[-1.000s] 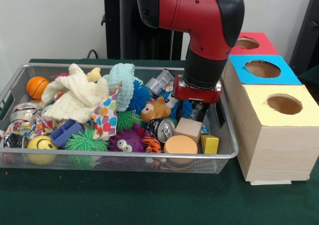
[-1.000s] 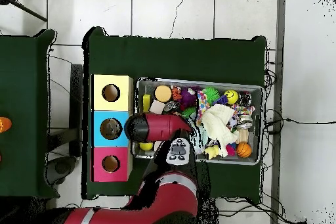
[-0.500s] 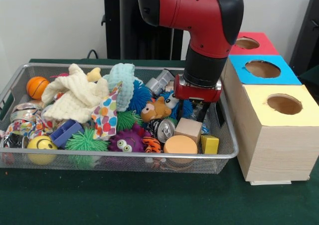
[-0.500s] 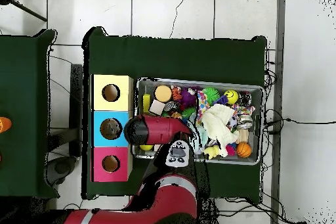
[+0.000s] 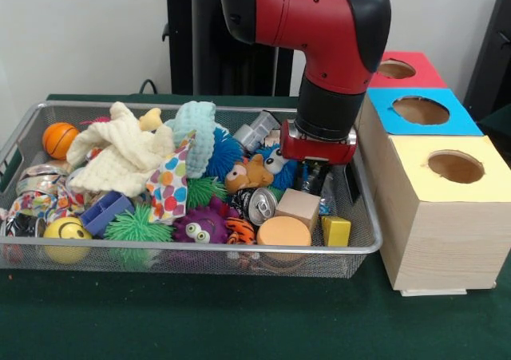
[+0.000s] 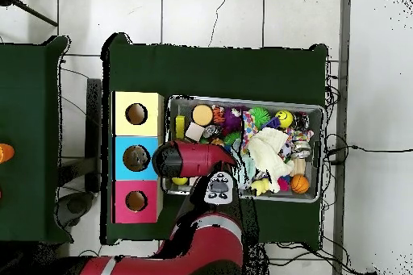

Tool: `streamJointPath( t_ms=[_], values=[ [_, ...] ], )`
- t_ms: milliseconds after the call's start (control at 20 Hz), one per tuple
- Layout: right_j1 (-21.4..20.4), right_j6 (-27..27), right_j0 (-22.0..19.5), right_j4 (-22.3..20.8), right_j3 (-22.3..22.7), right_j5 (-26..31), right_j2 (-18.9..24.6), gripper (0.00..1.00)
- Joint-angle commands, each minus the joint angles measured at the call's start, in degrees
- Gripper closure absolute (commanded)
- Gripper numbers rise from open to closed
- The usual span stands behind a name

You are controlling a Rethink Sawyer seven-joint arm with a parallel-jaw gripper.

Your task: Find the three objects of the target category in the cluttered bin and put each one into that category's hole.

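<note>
The claw (image 5: 318,176) is lowered into the wire bin (image 5: 192,251), at the end nearest the 3 boxes. Whether it is open or closed cannot be told, since it is hidden among the toys. Just in front of the claw a wooden cube (image 5: 301,207) is seen, with a small yellow block (image 5: 336,231) and a round wooden disc (image 5: 284,232) a bit farther on. Beside the claw, toward the heap, a blue furry toy (image 5: 277,164) and a drink can (image 5: 260,205) are found. On the claw's other side, outside the bin, the yellow box (image 5: 451,186), blue box (image 5: 421,109) and red box (image 5: 397,69) are lined up on the green desk (image 5: 200,316), each with 1 round hole on top.
</note>
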Motion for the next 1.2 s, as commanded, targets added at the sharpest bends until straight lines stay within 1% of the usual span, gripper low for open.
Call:
streamJointPath(
  t_ms=[50, 200, 350, 600, 650, 700, 750, 950, 1000, 1050, 1200],
  values=[
    [10.4, 9.7, -1.0, -0.6, 2.2, -7.2, 4.8, 1.00],
    [10.3, 9.2, -0.8, -0.6, 1.9, -5.7, 4.5, 1.00],
    [10.2, 9.4, -0.9, 0.2, 1.8, -3.9, 4.5, 1.00],
    [10.5, 8.8, -2.1, 0.4, 1.8, -3.7, 5.8, 1.00],
    [9.8, 8.8, -2.0, 0.3, 2.3, -3.5, 5.6, 1.00],
    [8.2, 8.8, -2.0, 0.4, 3.4, -2.1, 5.5, 1.00],
    [5.8, 8.6, -1.9, 0.4, 5.2, -0.2, 5.3, 1.00],
    [-7.4, 6.5, -0.9, 0.6, 11.8, 10.4, 3.9, 1.00],
    [-9.9, 6.2, -0.8, 1.1, 13.0, 13.5, 3.7, 1.00],
    [-11.8, 5.9, -0.6, 1.4, 13.4, 15.8, 3.5, 1.00],
    [-14.3, 5.4, -0.9, 1.8, 13.8, 19.1, 3.9, 1.00]
  ],
)
